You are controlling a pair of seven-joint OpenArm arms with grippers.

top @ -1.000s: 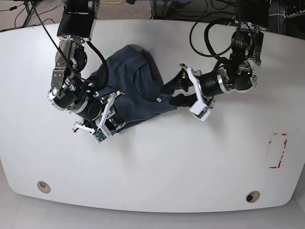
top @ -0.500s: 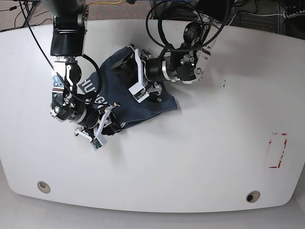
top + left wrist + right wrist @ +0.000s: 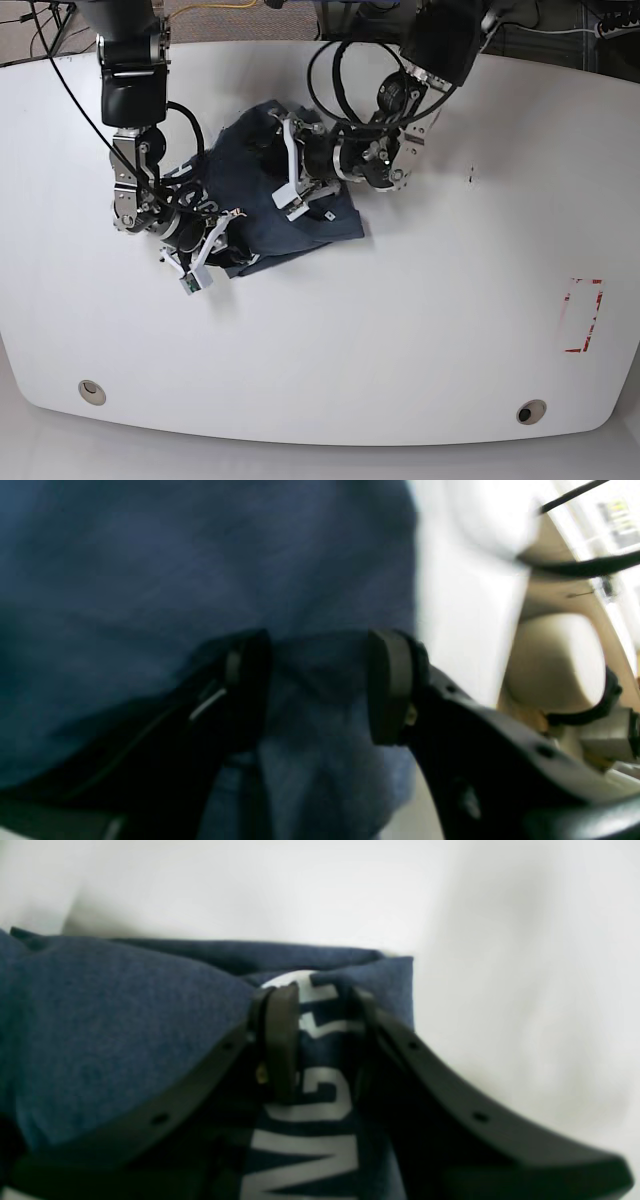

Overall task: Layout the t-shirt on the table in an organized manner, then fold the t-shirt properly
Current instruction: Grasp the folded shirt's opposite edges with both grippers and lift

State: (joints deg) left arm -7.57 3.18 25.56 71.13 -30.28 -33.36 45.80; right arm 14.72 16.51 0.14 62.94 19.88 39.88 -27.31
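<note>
Base view: your shirt (image 3: 262, 190) sits bunched upper-left on bench (image 3: 420, 330), wide room right. Right gripper (image 3: 200, 262) clenched on its printed fold; left gripper (image 3: 288, 172), released, has swung in over it.

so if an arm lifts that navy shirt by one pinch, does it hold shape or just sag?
Probably sags: the t-shirt lies bunched in soft folds on the table, no stiffness showing. The fabric bulges around the right gripper, so a pinch likely gathers layers rather than a single edge. On the glossy top it would likely slide when dragged.
</note>
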